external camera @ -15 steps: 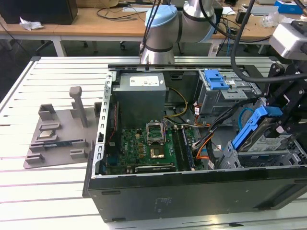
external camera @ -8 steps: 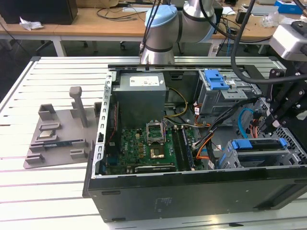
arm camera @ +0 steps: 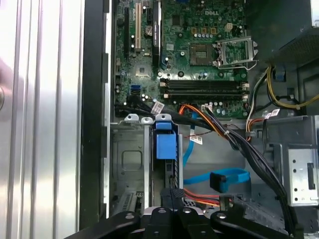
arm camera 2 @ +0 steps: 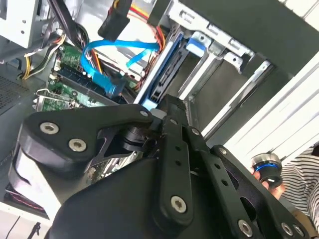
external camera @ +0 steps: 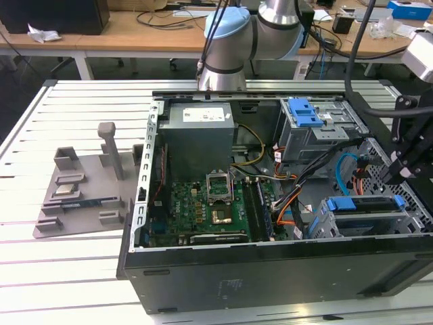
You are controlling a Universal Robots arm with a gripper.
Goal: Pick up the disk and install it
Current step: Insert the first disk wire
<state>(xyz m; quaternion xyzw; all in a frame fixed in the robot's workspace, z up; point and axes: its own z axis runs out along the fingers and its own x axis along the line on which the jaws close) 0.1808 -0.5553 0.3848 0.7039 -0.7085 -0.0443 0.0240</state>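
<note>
**Operator:** Where is the disk sitting?

**Legend:** You are seeing the disk resting in the drive cage at the near corner of the open computer case, on the exterior view's right. Its blue side rails are showing along its upper edge. The motherboard and the grey power-supply box are lying well apart from it, toward the exterior view's left.

**Operator:** And where is the gripper standing?

**Legend:** Your gripper is hanging just above the end of the disk nearest the exterior view's right. In the first wrist view it is pointing into the cage, near a blue latch, and a blue data cable is curling just beside it.

**Operator:** Are the jaws holding the disk?

**Legend:** They are not holding it. The gripper's own linkage is covering the tips in both wrist views, so it is not showing how wide the jaws are standing.
</note>
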